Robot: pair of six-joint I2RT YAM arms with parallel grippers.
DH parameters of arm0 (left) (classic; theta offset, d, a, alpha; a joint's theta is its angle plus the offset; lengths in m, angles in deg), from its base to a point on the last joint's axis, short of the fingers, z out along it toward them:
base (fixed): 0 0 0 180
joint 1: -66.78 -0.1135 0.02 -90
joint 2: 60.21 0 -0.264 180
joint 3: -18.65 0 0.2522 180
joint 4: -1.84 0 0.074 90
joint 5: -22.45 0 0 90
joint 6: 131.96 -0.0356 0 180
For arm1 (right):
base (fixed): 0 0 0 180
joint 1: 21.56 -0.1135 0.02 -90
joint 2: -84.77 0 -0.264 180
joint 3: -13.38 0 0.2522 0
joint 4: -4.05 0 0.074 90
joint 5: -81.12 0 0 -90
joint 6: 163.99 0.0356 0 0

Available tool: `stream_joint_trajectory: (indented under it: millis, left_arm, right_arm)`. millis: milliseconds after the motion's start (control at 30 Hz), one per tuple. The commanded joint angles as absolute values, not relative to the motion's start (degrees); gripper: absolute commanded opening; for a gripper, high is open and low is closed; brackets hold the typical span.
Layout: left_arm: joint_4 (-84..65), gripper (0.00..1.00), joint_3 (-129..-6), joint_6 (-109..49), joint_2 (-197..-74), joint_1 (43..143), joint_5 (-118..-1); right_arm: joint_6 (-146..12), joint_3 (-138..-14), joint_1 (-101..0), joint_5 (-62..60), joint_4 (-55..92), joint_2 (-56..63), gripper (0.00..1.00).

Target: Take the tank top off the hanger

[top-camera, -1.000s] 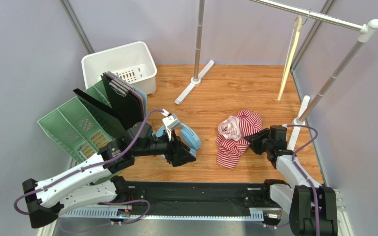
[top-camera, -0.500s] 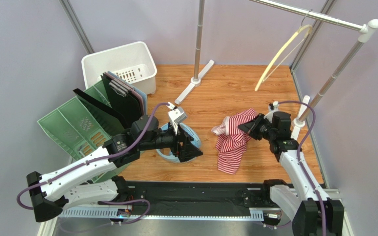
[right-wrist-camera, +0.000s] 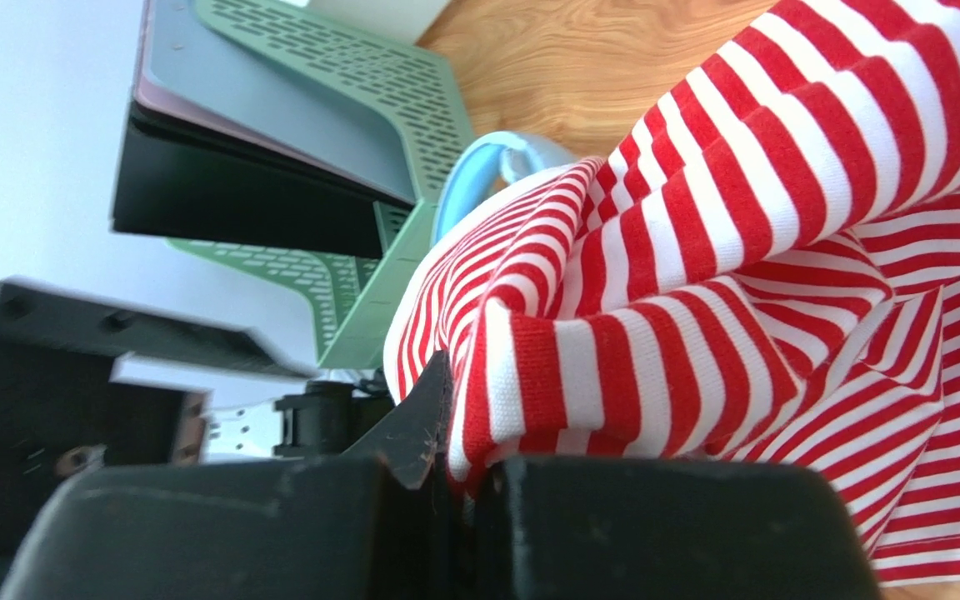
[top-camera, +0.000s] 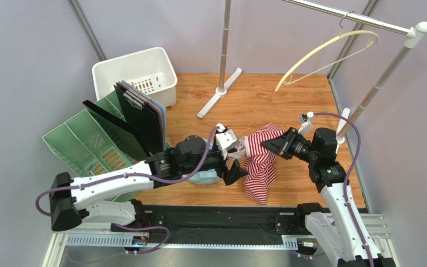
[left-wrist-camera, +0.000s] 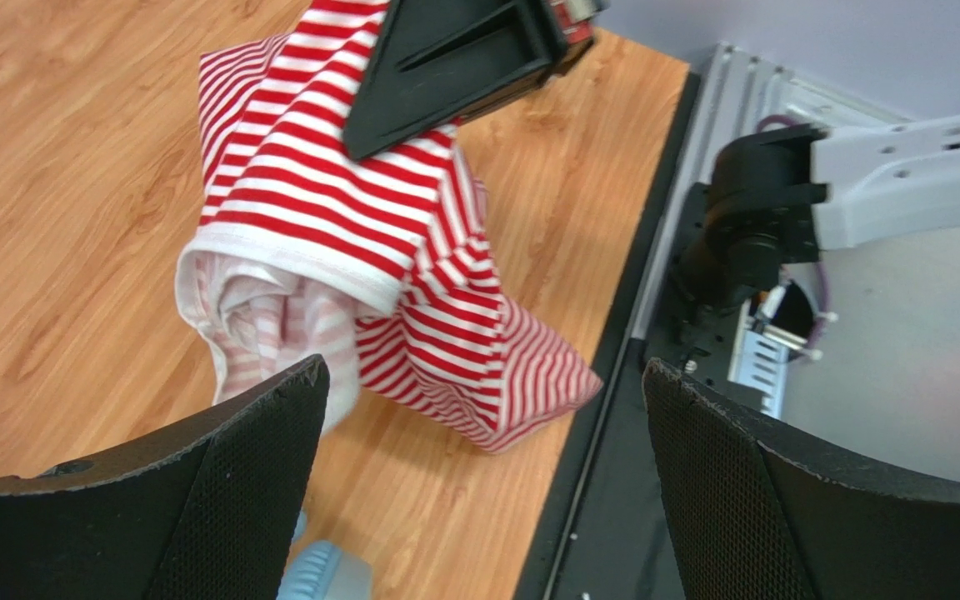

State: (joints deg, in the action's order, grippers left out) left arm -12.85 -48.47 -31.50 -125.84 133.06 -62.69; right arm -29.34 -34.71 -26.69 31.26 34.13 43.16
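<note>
The red-and-white striped tank top [top-camera: 260, 164] hangs bunched from my right gripper [top-camera: 270, 143], which is shut on its upper fold and holds it partly lifted off the wooden floor. It also shows in the left wrist view [left-wrist-camera: 360, 225] and in the right wrist view [right-wrist-camera: 748, 288]. The cream hanger [top-camera: 324, 53] hangs bare from the silver rail at the top right, swung sideways. My left gripper [top-camera: 233, 167] is open and empty just left of the cloth, its fingers [left-wrist-camera: 235, 463] wide apart.
A white basket [top-camera: 135, 75] stands at the back left. Green file racks [top-camera: 96, 139] with dark folders stand at the left. A light blue object [top-camera: 204, 177] lies under my left arm. The rack's pole foot [top-camera: 217, 94] rests on the floor.
My right gripper has risen and pulled the tank top up and left. My left arm has moved right toward the cloth. The bare hanger has swung round on the rail.
</note>
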Motion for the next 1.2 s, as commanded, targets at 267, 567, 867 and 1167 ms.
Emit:
stream_joint_trajectory:
  millis: [267,567,867,1167]
  left_arm:
    - [-3.49,0.99,-54.70,-32.65,-136.50,133.40,-65.71]
    - [-2.60,0.99,-57.33,-30.36,-143.00,133.40,-67.38]
    - [-4.88,0.45,-58.13,-27.02,-144.42,133.40,-73.44]
    - [-14.96,0.00,-60.93,-22.01,-143.01,133.40,-76.78]
  right_arm:
    - [-22.49,-39.06,-27.45,37.61,35.49,49.52,0.00]
    - [-19.58,-39.40,-29.47,38.58,35.66,50.58,0.00]
    - [-20.54,-40.81,-29.56,37.01,41.45,53.92,0.00]
    - [-25.81,-45.99,-29.56,30.51,54.44,55.06,0.52]
